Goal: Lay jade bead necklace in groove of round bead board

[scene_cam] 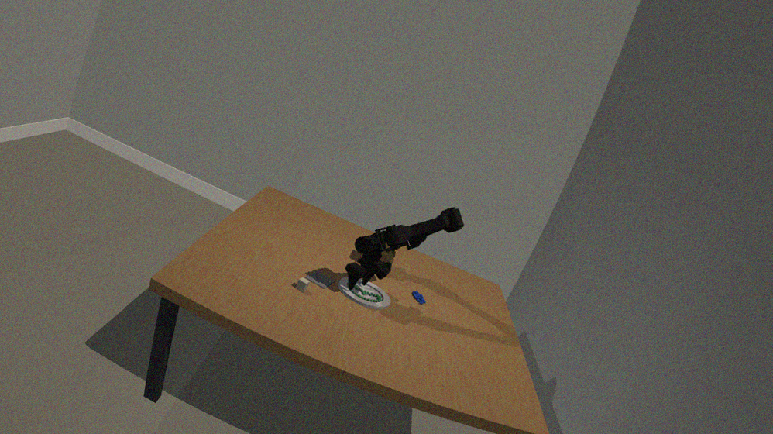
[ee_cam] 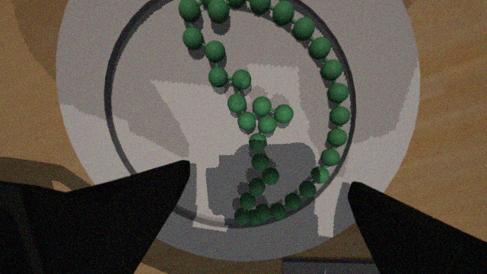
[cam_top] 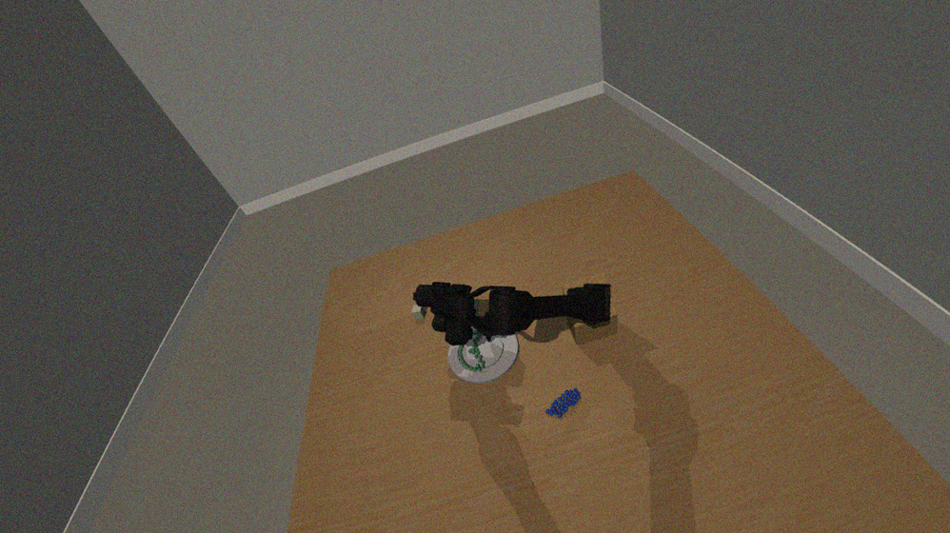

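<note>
The robot arm reaches out over the table (cam_top: 580, 454) (scene_cam: 313, 337) with its forearm sloping down to the wrist, and the gripper (scene_cam: 359, 285) (ee_cam: 266, 178) points down at the round board (cam_top: 509, 355) (scene_cam: 384, 305) (ee_cam: 388, 68). The fingers are spread wide with nothing between them, one tip at each side of the board's near part in the wrist view. In the top view the arm hides the gripper's fingertips.

The green necklace (cam_top: 480, 366) (scene_cam: 370, 298) (ee_cam: 338, 93) lies on the board. In the wrist view, one run of beads follows the groove along the right side and the bottom, while another zigzags across the middle, inside the ring. The groove's left side holds no beads there.

A blue bead bundle (cam_top: 563, 402) (scene_cam: 418, 297) lies on the table apart from the board, and a small pale block (cam_top: 418, 313) (scene_cam: 302, 284) sits on the other side.
</note>
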Tool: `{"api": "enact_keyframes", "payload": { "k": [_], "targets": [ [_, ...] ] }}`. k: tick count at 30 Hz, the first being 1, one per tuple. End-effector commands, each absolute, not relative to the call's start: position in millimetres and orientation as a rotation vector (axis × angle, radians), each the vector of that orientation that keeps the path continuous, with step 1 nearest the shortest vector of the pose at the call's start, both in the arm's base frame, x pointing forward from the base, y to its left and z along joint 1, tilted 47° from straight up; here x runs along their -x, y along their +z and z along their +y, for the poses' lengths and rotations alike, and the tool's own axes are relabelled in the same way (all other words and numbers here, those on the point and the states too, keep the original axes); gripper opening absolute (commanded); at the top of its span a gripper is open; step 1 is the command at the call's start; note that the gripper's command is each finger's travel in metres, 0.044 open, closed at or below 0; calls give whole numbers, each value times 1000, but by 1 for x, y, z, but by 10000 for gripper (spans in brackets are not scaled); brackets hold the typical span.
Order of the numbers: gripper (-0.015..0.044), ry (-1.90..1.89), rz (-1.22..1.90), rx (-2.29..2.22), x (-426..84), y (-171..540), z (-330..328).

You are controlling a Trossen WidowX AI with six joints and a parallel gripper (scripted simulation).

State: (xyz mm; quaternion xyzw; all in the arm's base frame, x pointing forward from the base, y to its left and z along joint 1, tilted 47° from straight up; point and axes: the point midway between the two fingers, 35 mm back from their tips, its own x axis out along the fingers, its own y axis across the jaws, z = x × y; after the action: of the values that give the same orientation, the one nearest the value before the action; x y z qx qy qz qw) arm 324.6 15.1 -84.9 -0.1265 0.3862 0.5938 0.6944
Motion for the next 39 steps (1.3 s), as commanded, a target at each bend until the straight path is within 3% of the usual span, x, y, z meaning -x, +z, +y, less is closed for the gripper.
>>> {"api": "enact_keyframes", "payload": {
  "k": [1, 6, 11, 39],
  "targets": [
    [387, 1347, 834, 319, -324, -82, 13],
    [256, 1492, 597, 590, -324, -60, -1],
    [125, 1509, 564, 626, -323, -57, -3],
    [120, 1509, 563, 625, -324, -79, 21]
  ]
}}
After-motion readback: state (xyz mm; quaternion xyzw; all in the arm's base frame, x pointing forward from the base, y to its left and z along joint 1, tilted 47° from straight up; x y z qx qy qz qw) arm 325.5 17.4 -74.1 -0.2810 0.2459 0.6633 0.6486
